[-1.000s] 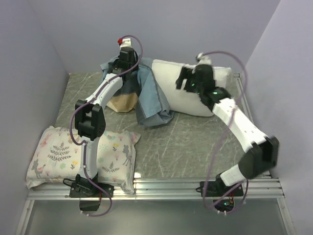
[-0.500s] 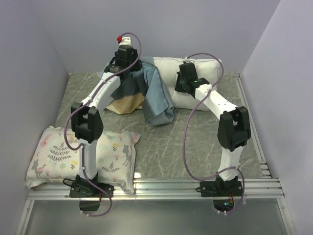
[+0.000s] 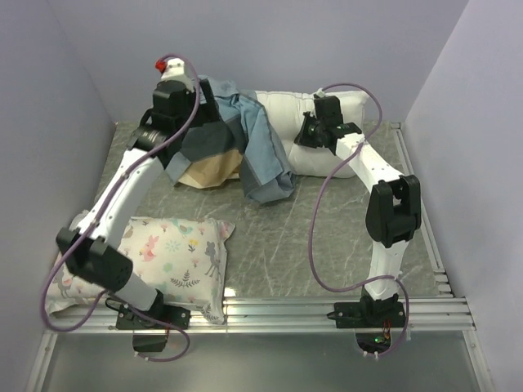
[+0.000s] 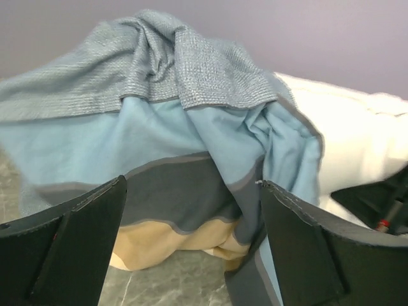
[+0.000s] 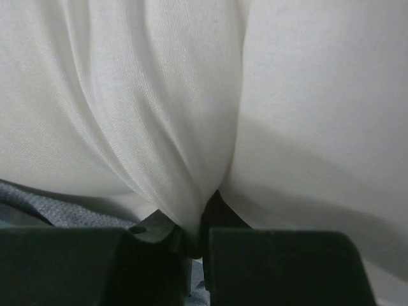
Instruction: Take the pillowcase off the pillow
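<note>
Plainly, my right fingers [image 5: 280,268] are pressed together on a pleat of the white pillow [image 5: 306,127]. In the right wrist view the fabric gathers into a ridge that runs down into the slit between them. From above, that pinch sits on the near face of the pillow, around its middle.

My left fingers [image 4: 70,255] stand wide apart with nothing between them, raised above the bench [image 3: 270,237] at the far left. The pillowcase [image 4: 191,127] lies straight ahead of them and a little lower. It is a bunched heap, with grey-blue weave on top, smooth blue under it, and dark grey and tan bands at the bottom.

The relation I steer by is this: the pillow's long axis runs left to right along the back wall, and the pillowcase is heaped at its left end, between my two arms. A blue tail of it hangs toward me onto the bench. The left arm is the nearer one. I can't tell whether the pillow's left end sits inside the cover. I judge the pull should go leftward along that axis while the right fingers anchor the pillow. A floral-print pillow [image 3: 163,249] lies well apart, by the left base.
</note>
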`<state>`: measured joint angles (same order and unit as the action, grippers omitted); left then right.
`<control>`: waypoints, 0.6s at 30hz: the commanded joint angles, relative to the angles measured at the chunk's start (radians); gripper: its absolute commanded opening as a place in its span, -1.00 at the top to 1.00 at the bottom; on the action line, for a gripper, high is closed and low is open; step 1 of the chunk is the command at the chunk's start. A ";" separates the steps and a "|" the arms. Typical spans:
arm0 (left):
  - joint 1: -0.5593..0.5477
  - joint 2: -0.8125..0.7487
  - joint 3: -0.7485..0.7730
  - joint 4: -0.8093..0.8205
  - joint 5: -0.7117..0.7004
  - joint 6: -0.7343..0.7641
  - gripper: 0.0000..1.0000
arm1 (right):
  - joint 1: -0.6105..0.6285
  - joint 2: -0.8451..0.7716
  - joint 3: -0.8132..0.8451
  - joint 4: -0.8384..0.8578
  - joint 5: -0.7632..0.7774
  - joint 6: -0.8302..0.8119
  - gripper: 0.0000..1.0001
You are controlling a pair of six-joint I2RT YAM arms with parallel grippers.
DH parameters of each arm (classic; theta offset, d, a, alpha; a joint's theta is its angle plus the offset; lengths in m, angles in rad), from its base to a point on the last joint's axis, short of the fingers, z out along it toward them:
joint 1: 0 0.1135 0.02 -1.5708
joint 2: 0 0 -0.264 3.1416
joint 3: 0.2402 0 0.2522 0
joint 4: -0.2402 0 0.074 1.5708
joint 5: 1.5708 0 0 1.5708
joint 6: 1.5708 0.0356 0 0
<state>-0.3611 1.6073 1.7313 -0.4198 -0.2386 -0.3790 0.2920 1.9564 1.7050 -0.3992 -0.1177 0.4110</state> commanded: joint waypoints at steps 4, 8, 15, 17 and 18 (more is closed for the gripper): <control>-0.004 -0.121 -0.214 0.119 0.021 -0.044 -0.85 | 0.001 0.015 0.024 -0.076 -0.028 0.022 1.00; -0.001 -0.058 -0.323 0.205 0.157 -0.049 -0.85 | 0.003 -0.016 0.013 -0.078 -0.037 0.029 1.00; 0.004 0.054 -0.411 0.363 0.292 -0.077 -0.85 | 0.003 -0.053 0.022 -0.104 -0.022 0.012 1.00; 0.004 0.112 -0.386 0.336 0.259 -0.080 -0.77 | 0.003 -0.057 0.025 -0.115 -0.019 0.009 1.00; 0.004 0.132 -0.348 0.317 0.242 -0.080 -0.71 | 0.003 -0.060 0.030 -0.118 -0.013 0.008 1.00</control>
<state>-0.3607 1.7210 1.3102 -0.1738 -0.0067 -0.4412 0.2920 1.9377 1.7115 -0.4549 -0.1291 0.4141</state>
